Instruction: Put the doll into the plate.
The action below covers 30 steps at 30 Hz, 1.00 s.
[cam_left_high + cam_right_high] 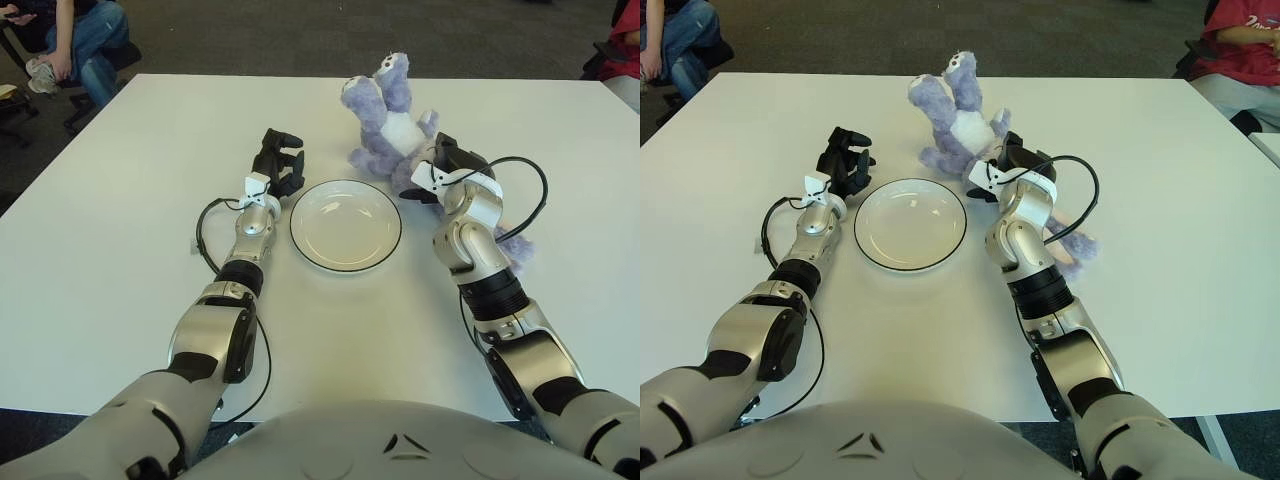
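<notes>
Right hand [447, 163] fingers gripping doll [387, 120], beside plate [346, 226]

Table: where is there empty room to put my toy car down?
The table is bare left of the left hand, near the edge in front of the plate, and right of the right arm. It is crowded in the middle: the plate, the doll behind it, and the right hand on the doll.

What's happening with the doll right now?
Right hand gripping doll, beyond plate. Plate empty. Left hand idle left of plate. Path clear.
</notes>
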Tool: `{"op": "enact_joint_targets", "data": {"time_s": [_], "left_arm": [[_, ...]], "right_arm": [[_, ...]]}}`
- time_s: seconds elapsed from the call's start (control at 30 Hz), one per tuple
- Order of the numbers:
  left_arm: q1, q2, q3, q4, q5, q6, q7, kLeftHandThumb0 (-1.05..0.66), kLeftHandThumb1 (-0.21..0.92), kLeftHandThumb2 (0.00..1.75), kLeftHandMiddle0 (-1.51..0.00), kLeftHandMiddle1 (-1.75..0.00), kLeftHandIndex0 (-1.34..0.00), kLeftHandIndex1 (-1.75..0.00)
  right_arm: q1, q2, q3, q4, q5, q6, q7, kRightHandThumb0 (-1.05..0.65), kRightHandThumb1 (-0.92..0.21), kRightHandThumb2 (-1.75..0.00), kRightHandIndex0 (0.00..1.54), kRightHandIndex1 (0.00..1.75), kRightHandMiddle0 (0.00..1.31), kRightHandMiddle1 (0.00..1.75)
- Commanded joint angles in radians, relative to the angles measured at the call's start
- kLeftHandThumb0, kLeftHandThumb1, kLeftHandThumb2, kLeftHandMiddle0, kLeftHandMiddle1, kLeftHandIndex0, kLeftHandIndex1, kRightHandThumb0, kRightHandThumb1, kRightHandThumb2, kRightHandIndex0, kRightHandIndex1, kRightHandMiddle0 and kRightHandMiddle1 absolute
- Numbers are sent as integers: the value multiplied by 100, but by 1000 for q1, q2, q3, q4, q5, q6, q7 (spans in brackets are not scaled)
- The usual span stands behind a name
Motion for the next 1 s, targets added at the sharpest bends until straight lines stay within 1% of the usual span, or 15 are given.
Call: {"op": "enact_joint_targets", "data": {"time_s": [0.0,0.17,0.3,0.4,0.43,0.47,0.53,0.6,0.7,0.87,0.93,0.97], "left_arm": [[52,-11,3,30,-6,-5,-6,0,82,66,-21,-170,-19,-169],[53,-13,7,27,-5,-4,1,0,82,66,-22,-170,-19,-169],[55,-13,8,24,-4,-5,2,0,82,66,-22,-170,-19,-169],[56,-13,8,22,-2,-6,3,0,82,66,-22,-170,-19,-169],[57,-13,8,21,-1,-6,3,0,82,66,-22,-170,-19,-169],[58,-13,7,20,-1,-6,4,0,82,66,-21,-170,-19,-169],[59,-13,7,17,1,-5,5,0,82,66,-21,-170,-19,-169],[61,-13,6,15,3,-4,6,0,82,66,-21,-170,-19,-169],[63,-12,5,11,5,-3,9,0,82,66,-21,-170,-19,-169],[66,-10,3,6,10,-3,13,0,82,66,-21,-170,-19,-169],[69,-11,1,3,13,-3,16,0,82,66,-21,-170,-19,-169],[69,-11,1,2,14,-3,17,0,82,66,-21,-170,-19,-169]], "right_arm": [[-16,-1,15,49,32,9,9,-70,-66,-44,28,155,0,4],[-46,-5,20,137,65,-3,-24,-74,-65,-48,24,160,0,2],[-65,5,24,213,93,-12,-85,-75,-66,-48,23,161,1,1],[-78,23,20,277,119,-15,-150,-72,-63,-50,20,157,1,5],[-87,48,1,344,141,-27,-234,-71,-62,-51,20,155,0,7],[-95,75,-23,410,166,-39,-328,-68,-59,-54,16,154,0,9],[-111,108,-52,490,196,-45,-451,-66,-55,-59,12,155,0,10],[-128,120,-62,521,207,-33,-508,-66,-53,-61,9,155,0,10],[-158,133,-73,588,232,-33,-592,-63,-50,-64,3,147,0,10],[-203,146,-84,691,285,-48,-702,-60,-46,-68,0,137,0,13],[-217,148,-82,726,303,-58,-739,-59,-45,-69,0,136,0,15],[-223,148,-81,743,311,-64,-756,-58,-44,-70,0,145,0,21]]}}
